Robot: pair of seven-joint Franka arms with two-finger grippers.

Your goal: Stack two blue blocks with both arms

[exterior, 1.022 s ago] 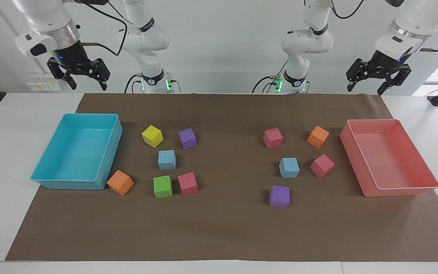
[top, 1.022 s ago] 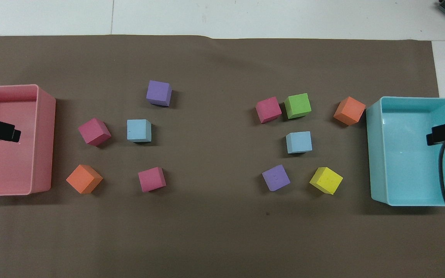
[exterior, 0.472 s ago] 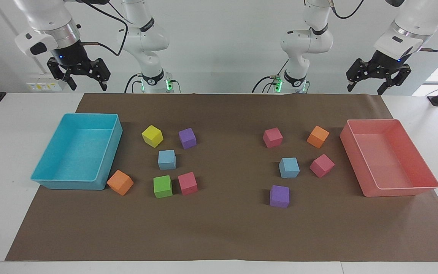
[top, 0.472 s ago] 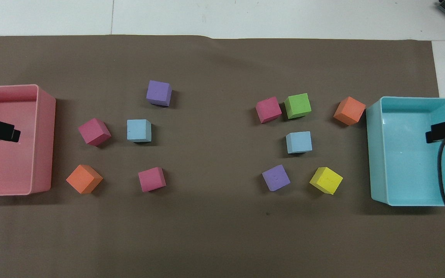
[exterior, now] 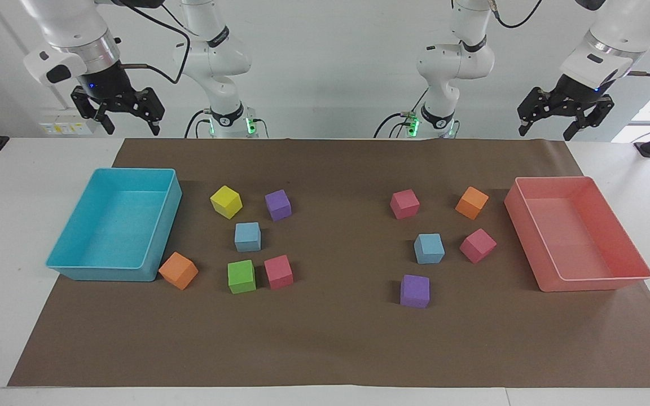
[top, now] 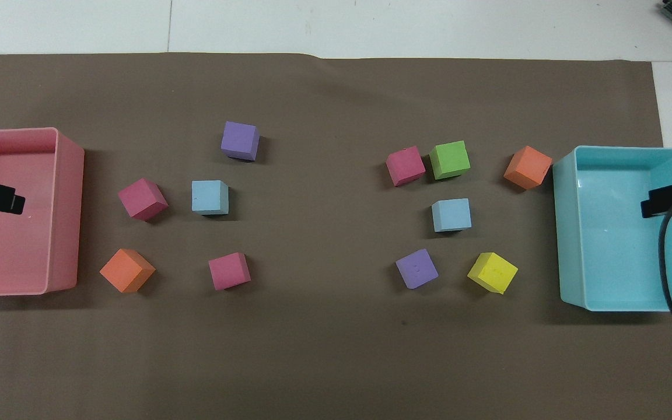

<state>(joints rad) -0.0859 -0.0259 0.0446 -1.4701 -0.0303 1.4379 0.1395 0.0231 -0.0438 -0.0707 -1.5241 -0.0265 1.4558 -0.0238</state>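
Two light-blue blocks lie apart on the brown mat. One blue block (exterior: 247, 237) (top: 451, 215) lies toward the right arm's end, among yellow, purple, green and pink cubes. The other blue block (exterior: 429, 248) (top: 210, 197) lies toward the left arm's end, beside a pink cube. My right gripper (exterior: 132, 125) hangs high over the cyan tray, open and empty. My left gripper (exterior: 545, 132) hangs high over the pink tray, open and empty. In the overhead view only one black fingertip of each shows, over the two trays.
A cyan tray (exterior: 65, 265) (top: 566, 233) stands at the right arm's end and a pink tray (exterior: 596, 285) (top: 67, 221) at the left arm's end. Orange, pink, purple, green and yellow cubes lie around the blue blocks. An orange cube (exterior: 178, 270) touches the cyan tray.
Both raised grippers have drifted slightly; the left one has drawn back a little toward its end of the table. No block has moved.
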